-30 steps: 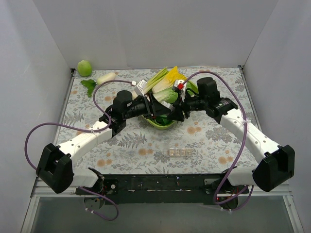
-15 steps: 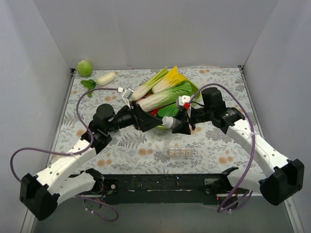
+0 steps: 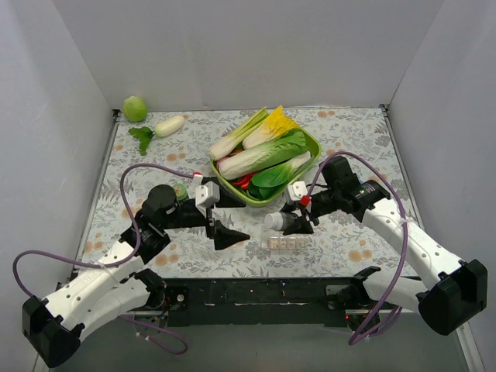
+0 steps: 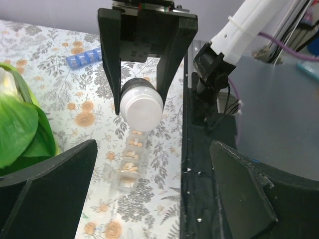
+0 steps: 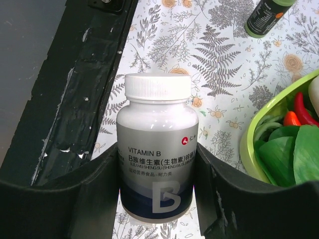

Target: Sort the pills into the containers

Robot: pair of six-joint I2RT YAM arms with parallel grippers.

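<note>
Right pincer (image 3: 287,222) clenched on a white bottle (image 5: 156,149), cap on. Label reads "VITAMIN B", a line of Chinese characters, then a large "B". Containers (image 3: 285,243) lie on the desk (image 3: 349,132) near its front edge, just beside the bottle, with tan pieces in the compartments. Left pincer (image 3: 231,235) is released and empty, facing the cap.

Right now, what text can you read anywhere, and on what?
"VITAMIN B": white pill bottle, held in the right gripper.
"B族维生素(生物素)": same label, just beneath; its end is hidden.
"B", large: lower label.
Smaller line and red logo: too small to read.
Label on the green bottle: blurred, unreadable.
</note>
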